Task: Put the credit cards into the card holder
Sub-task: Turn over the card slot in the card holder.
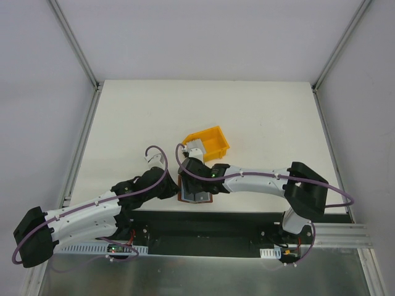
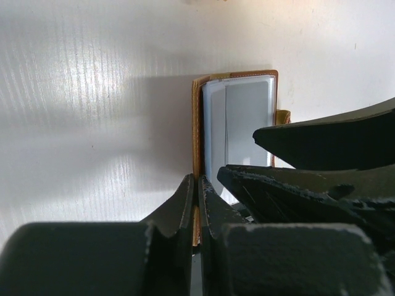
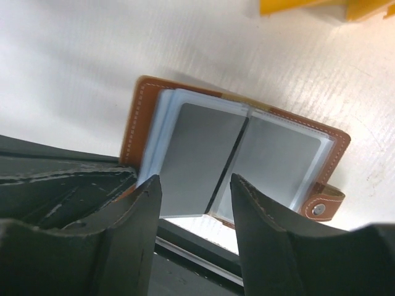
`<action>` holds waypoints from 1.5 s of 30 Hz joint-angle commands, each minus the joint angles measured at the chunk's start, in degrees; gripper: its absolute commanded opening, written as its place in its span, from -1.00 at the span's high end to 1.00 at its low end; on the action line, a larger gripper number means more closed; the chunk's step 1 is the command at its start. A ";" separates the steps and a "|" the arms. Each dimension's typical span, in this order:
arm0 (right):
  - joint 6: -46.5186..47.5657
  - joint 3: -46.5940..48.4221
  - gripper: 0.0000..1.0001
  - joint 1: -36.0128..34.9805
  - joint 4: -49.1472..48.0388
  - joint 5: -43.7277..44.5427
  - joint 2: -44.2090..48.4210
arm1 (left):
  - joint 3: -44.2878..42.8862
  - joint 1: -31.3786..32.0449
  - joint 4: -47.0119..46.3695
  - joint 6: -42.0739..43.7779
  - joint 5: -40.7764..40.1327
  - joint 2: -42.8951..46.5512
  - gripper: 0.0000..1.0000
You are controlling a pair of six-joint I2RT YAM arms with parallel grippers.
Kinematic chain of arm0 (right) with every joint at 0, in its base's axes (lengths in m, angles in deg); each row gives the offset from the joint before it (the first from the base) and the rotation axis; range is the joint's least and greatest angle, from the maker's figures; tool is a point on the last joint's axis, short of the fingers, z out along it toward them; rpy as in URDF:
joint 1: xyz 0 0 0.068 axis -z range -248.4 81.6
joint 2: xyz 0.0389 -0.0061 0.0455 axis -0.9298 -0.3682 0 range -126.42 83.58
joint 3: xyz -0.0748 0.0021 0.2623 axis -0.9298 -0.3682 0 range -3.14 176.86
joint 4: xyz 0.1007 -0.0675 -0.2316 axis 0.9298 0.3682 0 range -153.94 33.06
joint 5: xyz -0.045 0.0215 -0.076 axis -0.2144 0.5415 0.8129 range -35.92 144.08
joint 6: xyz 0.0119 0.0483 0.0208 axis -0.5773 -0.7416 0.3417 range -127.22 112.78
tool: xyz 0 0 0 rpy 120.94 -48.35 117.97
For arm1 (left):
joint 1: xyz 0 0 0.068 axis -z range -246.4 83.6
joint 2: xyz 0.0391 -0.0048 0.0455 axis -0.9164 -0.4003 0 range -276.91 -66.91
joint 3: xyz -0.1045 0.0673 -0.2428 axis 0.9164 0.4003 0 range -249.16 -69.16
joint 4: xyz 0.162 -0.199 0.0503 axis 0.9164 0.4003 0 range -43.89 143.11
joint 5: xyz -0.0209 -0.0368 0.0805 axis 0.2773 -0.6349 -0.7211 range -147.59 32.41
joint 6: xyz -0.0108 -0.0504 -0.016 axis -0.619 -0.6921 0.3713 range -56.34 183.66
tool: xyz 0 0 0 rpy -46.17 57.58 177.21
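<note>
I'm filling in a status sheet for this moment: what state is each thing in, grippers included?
card holder: lying open on the table, grey sleeves showing.
snap tab: unfastened.
left gripper: shut on the card holder's brown cover edge.
right gripper: open, poised over the sleeves.
credit cards: in the yellow bin, not yet in the card holder.
yellow bin: upright on the table.

I see the card holder [image 3: 203, 154] as tan-brown leather with pale stitching, grey sleeves inside and a silver snap [image 3: 318, 209]. Beyond it, the bin [image 1: 210, 142] is bright yellow, the surface [image 1: 259, 117] white, my jaws black.
</note>
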 commanded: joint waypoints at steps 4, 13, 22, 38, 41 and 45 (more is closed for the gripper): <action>-0.26 0.19 -0.05 -0.12 -4.15 -2.12 1.86 | -1.60 0.71 -1.37 0.45 -0.04 0.24 1.00; -0.52 -0.86 -0.04 0.06 -4.50 -1.69 2.99 | -1.07 0.71 -1.37 0.01 -0.30 0.77 1.00; -1.75 -3.50 -0.01 1.20 -5.03 -0.80 4.58 | -1.15 0.62 -1.37 -0.08 -0.04 0.42 1.00; -1.48 -2.01 -0.03 1.38 -6.97 -4.06 1.24 | -1.60 0.71 -1.46 0.01 -0.04 0.07 1.00; -1.49 -2.01 -0.03 1.46 -7.14 -4.50 1.15 | -1.60 0.71 -1.37 0.01 -0.04 0.07 1.00; -1.31 -1.66 -0.04 1.46 -7.67 -5.03 1.15 | -1.60 0.71 -1.46 0.01 -0.04 -0.11 1.00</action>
